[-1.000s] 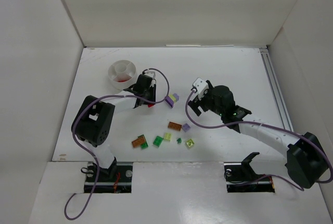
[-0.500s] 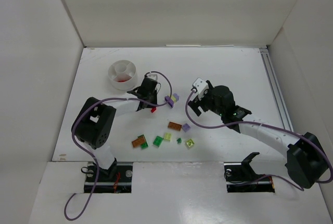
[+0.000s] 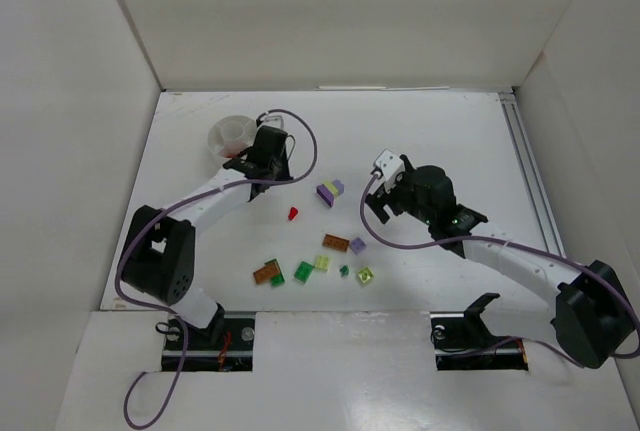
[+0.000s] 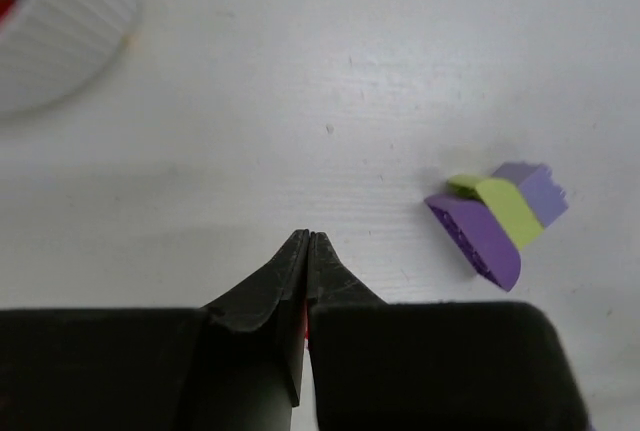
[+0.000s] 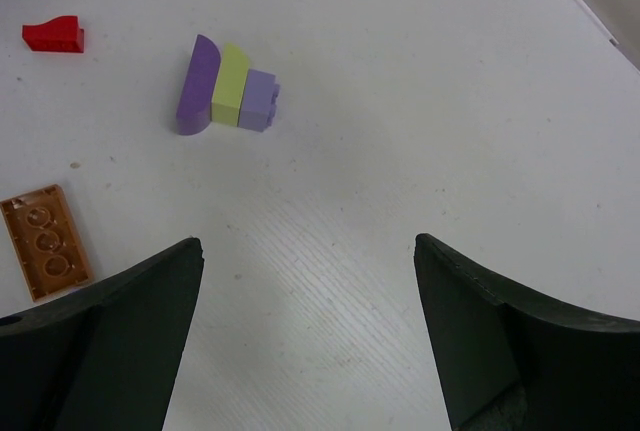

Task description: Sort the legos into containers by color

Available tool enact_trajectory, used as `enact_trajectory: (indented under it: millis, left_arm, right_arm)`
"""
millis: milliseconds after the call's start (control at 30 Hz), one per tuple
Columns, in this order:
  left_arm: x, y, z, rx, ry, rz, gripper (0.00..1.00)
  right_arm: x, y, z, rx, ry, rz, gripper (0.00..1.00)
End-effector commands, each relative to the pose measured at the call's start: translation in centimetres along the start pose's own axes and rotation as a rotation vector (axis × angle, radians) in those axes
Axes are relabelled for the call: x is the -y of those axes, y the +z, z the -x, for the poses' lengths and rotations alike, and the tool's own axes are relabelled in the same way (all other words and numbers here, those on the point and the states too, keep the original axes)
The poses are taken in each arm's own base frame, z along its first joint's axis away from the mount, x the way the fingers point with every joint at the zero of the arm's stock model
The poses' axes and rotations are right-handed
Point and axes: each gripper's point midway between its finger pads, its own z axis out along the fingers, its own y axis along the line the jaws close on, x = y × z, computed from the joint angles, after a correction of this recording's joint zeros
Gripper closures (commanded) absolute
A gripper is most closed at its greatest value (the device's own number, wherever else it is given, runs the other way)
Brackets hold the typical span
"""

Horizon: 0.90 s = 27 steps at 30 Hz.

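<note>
The white dish (image 3: pixel 228 132) (image 4: pixel 60 36) stands at the back left with something red in one wedge. My left gripper (image 3: pixel 272 166) (image 4: pixel 307 237) hovers just right of it, jaws shut; only a thin red sliver shows in the slit, and I cannot tell whether it is held. A red lego (image 3: pixel 293 213) (image 5: pixel 54 35) lies on the table below that gripper. A purple, yellow-green and lilac stack (image 3: pixel 329 191) (image 4: pixel 495 221) (image 5: pixel 225 86) lies between the arms. My right gripper (image 3: pixel 372 197) (image 5: pixel 310 251) is open and empty, right of the stack.
Loose legos lie in front: an orange one (image 3: pixel 335 242) (image 5: pixel 45 241), a lilac one (image 3: pixel 358 245), another orange one (image 3: pixel 265 273), green ones (image 3: pixel 303 271) and yellow-green ones (image 3: pixel 365 275). White walls enclose the table on three sides.
My left gripper has shut and moved up and left from over the red lego toward the dish. The red lego stays on the table. The right arm has barely moved.
</note>
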Motion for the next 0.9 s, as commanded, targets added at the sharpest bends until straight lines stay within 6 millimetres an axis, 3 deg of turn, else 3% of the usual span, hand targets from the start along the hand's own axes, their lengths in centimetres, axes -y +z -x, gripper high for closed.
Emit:
enact_trajectory:
  millis: [0,133,167,267,400,467,767,867]
  left_arm:
    - [-0.6,-1.9,4.1,0.089,-0.029,0.007,1.0]
    - [0.8,-2.2,1.7,0.036,0.062,-0.126,0.57]
    - [1.2,-2.0,0.8,0.019,0.073,-0.165,0.43]
    - [1.2,-1.7,-1.9,-0.025,0.088,-0.212,0.32]
    - [0.7,-0.9,-3.7,-0.055,0.097,-0.194,0.32]
    - [0.1,0.0,-4.5,-0.08,0.1,-0.162,0.41]
    - [1.6,1.1,-6.7,-0.132,0.201,-0.105,0.46]
    - [0.8,1.2,-7.4,-0.14,0.193,-0.075,0.56]
  right_arm:
    - [0.6,-0.4,1.0,0.042,0.004,-0.014,0.1]
    - [0.5,-0.4,1.1,0.045,-0.005,-0.006,0.1]
    - [0.5,-0.4,1.1,0.045,-0.005,-0.006,0.1]
    - [0.3,-0.2,0.9,0.04,-0.005,0.006,0.1]
    - [0.0,-0.1,1.2,0.055,-0.006,0.021,0.1]
    - [-0.1,0.0,0.9,0.046,-0.005,0.025,0.1]
    - [-0.1,0.0,0.9,0.046,-0.005,0.025,0.1]
    - [-0.1,0.0,0.4,0.034,-0.004,0.019,0.1]
